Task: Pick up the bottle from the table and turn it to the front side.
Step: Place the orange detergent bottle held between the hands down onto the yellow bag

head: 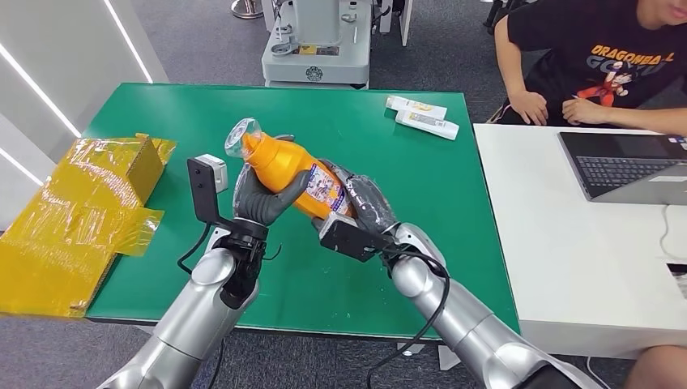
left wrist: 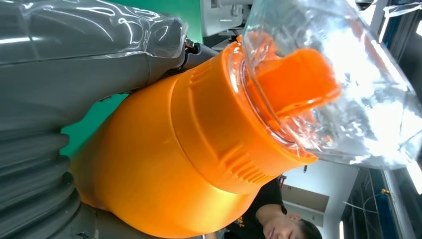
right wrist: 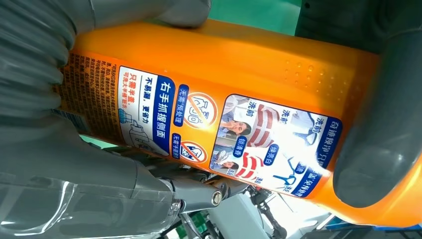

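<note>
The bottle [head: 293, 174] is already up off the green worktop [head: 454, 243], so the picking-up part looks done. It hangs in the air between the robot's two hands, tilted, with its clear cap [head: 241, 135] pointing up and away to the robot's left and its base down toward the right.

The left hand [head: 263, 198] is wrapped round the upper body of the bottle just below the orange collar, fingers curled against it from underneath. The right hand [head: 360, 207] is closed round the lower end, with its thumb and fingers pressed on the sides. Both hands have hold of it; neither is spread.

What is left, I'd say, is the turning, or the end of it. From the right wrist view the label [right wrist: 199, 132] facing that camera carries usage pictures, warning signs and small print, which reads like a back or side panel and not the front. In the head view part of a label shows on the upper side of the bottle, but I can't tell from there which face it is. So whether the front is now where it should be is not clear; my guess is that the bottle still needs rolling about its long axis between the two hands.
</note>
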### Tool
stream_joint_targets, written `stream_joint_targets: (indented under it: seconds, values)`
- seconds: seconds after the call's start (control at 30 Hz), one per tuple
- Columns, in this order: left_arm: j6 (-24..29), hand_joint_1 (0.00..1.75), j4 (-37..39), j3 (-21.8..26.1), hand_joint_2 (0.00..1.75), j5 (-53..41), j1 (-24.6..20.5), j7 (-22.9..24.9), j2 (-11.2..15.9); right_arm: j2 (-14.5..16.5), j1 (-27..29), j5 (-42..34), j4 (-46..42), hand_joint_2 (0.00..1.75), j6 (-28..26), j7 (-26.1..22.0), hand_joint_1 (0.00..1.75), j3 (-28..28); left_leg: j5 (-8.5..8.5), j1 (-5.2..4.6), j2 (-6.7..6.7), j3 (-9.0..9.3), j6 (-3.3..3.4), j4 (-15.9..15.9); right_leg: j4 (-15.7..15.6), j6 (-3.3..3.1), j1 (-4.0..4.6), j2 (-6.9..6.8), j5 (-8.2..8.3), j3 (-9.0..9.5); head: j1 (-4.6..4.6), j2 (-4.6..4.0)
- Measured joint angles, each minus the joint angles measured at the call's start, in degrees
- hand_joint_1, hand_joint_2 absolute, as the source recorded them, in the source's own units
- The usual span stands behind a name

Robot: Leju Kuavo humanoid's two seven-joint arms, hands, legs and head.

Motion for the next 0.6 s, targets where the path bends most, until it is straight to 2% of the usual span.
stream_joint_targets:
  seconds: [0.03, 0.07, 0.17, 0.2, 0.27, 0.6]
  values:
    - [0.0, 1.75, 0.0, 0.0, 1.75, 0.0, 0.0, 0.0, 0.0, 0.0, 0.0, 0.0, 0.0, 1.75, 0.0, 0.0, 1.75, 0.0, 0.00, 0.00, 0.00, 0.00, 0.00, 0.0, 0.0, 0.00, 0.00, 0.00, 0.00, 0.00, 0.00, 0.00]
    - [0.0, 1.75, 0.0, 0.0, 1.75, 0.1, 0.0, 0.0, 0.0, 0.0, 0.1, 0.0, 0.0, 1.75, -0.1, 0.0, 1.61, 0.0, 0.00, 0.00, 0.00, 0.00, 0.00, 0.0, 0.0, 0.00, 0.00, 0.00, 0.00, 0.00, 0.00, 0.00]
    - [0.0, 1.75, 0.0, 0.0, 1.75, 0.3, 0.1, 0.0, 0.0, 0.0, 0.2, 0.0, 0.0, 1.75, -0.3, 0.0, 0.35, 0.0, 0.00, 0.00, 0.00, 0.00, 0.00, 0.0, 0.0, 0.00, 0.00, 0.00, 0.00, 0.00, 0.00, 0.00]
    - [0.0, 1.75, 0.0, 0.0, 1.75, 0.4, 0.2, 0.0, 0.1, 0.0, 0.3, 0.1, 0.0, 1.75, -0.4, 0.1, 0.04, 0.0, 0.00, 0.00, 0.00, 0.00, 0.00, 0.0, 0.0, 0.00, 0.00, 0.00, 0.00, 0.00, 0.00, 0.00]
    - [0.0, 1.75, 0.0, 0.0, 1.75, 0.6, 0.3, 0.0, 0.1, 0.0, 0.4, 0.3, 0.0, 1.75, -0.6, 0.2, 0.00, 0.0, 0.00, 0.00, 0.00, 0.00, 0.00, 0.0, 0.0, 0.00, 0.00, 0.00, 0.00, 0.00, 0.01, 0.00]
    - [0.3, 1.75, 0.0, 0.0, 1.75, 1.1, 0.7, -0.1, 0.5, 0.0, 0.9, 0.2, -0.4, 1.75, -1.5, 1.3, 0.00, -0.3, 0.00, 0.00, 0.00, 0.00, 0.00, 0.0, 0.0, 0.00, 0.00, 0.00, 0.00, 0.00, -0.01, 0.00]
